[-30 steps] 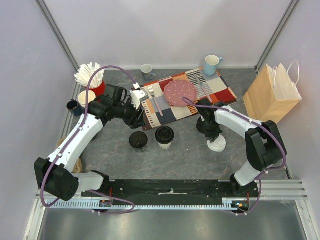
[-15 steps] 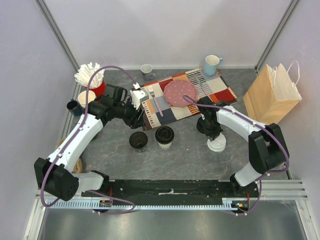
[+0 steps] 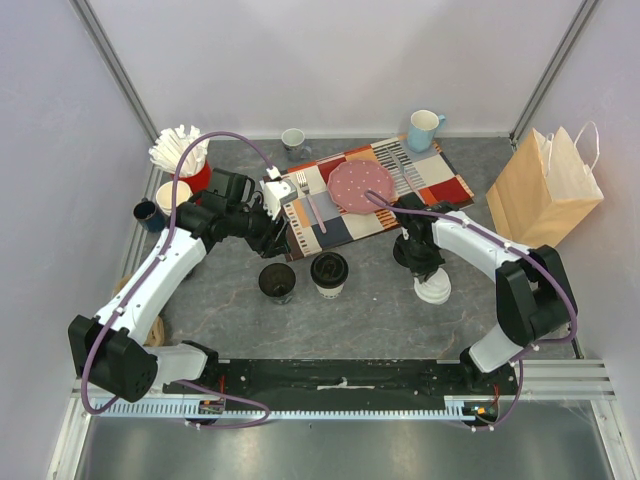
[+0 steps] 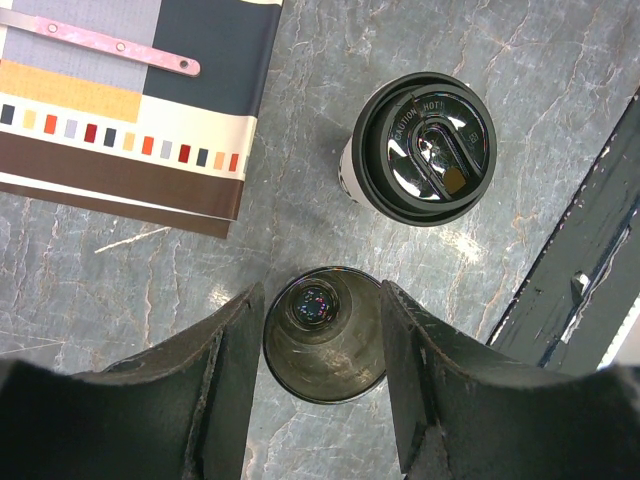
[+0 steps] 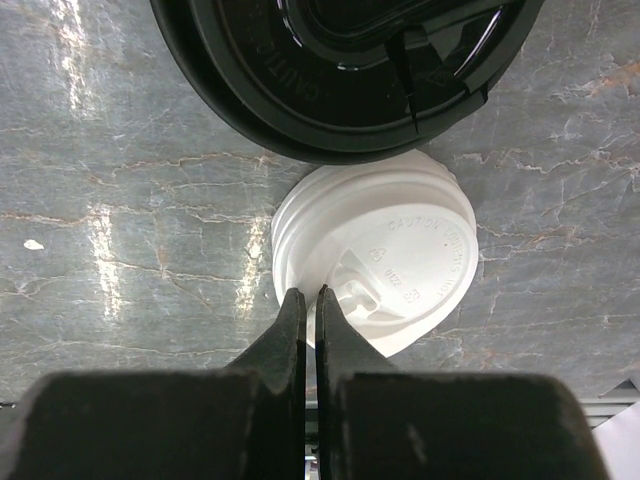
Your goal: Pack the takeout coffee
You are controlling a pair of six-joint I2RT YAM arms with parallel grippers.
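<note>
Bright, even overhead light — soft shadows, white glare on the grey table and glossy black lid.

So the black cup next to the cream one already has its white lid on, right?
No, the black cup next to the cream one has no lid on; the left wrist view shows it open at the top. The white lid is pinched in the right fingers.

- Round black plastic sip lid on the cream-white paper cup: embossed "CAUTION HOT", partly legible.
- Round white plastic sip lid: embossed "CAUTION"; the smaller characters are illegible.
</note>
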